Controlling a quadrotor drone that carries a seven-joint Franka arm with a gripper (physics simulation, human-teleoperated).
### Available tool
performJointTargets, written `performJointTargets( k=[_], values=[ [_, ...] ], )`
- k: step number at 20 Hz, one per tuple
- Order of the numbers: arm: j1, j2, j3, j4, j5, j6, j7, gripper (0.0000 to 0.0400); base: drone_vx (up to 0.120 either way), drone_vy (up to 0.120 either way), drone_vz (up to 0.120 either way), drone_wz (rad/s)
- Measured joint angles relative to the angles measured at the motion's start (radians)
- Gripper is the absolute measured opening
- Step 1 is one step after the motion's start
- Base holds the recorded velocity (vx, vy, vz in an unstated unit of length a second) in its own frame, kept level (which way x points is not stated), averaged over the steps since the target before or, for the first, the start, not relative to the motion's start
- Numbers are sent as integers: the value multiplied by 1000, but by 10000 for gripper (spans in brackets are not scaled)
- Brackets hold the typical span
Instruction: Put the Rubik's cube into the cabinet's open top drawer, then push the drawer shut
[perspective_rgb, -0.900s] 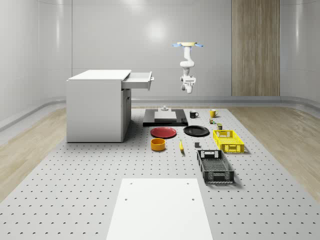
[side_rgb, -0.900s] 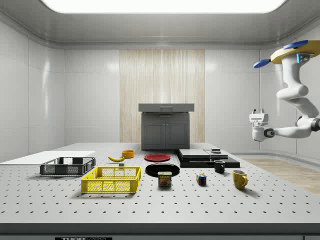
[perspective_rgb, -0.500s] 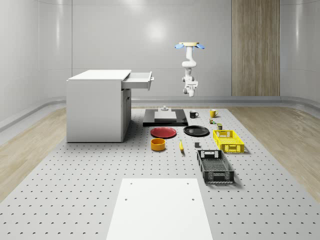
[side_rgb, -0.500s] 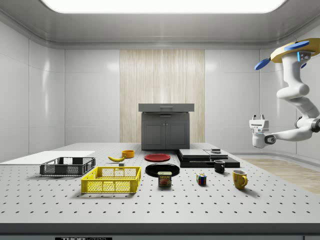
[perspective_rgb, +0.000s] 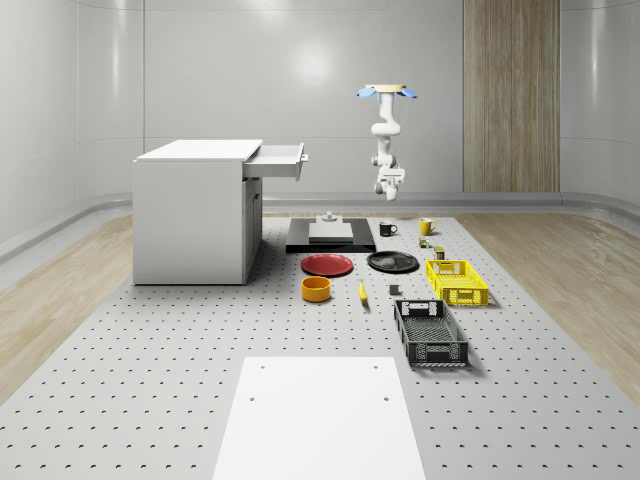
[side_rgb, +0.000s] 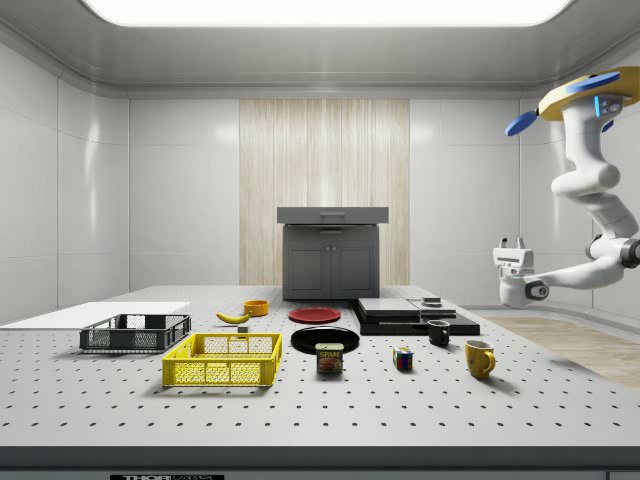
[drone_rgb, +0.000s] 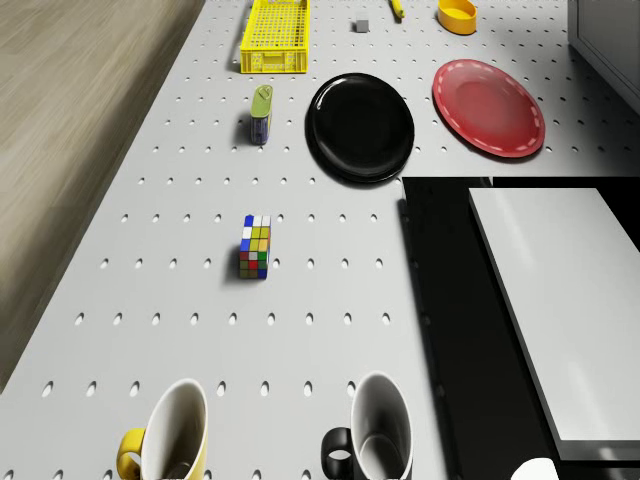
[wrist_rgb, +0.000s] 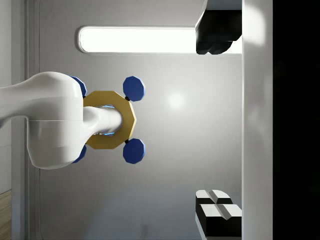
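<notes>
At whole-scene view's left, cabinet (perspective_rgb: 195, 215) with top drawer (perspective_rgb: 279, 161) pulled out. Further right, drone (perspective_rgb: 388, 92) hovering high over table's (perspective_rgb: 150, 350) far end, gripper (side_rgb: 512, 241) empty, spread apart, upturned. Rightmost, Rubik's cube (drone_rgb: 255, 247) on table, between can (drone_rgb: 261, 113) and mugs.

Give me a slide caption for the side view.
Drone hovers high at the side view's right, arm folded, gripper pointing up; Rubik's cube sits untouched on the table.

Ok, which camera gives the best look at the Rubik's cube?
The drone view: the Rubik's cube stands alone on the table with its coloured squares plain. In the side view it is small, between the can and the black mug; in the whole-scene view, a speck.
</notes>
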Motion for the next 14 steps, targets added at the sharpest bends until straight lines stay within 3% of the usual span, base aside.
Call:
performJointTargets(
  k=[14],
  values=[
    [-2,1,1,12,0,0,-1,400,120,120,0,0]
  ],
)
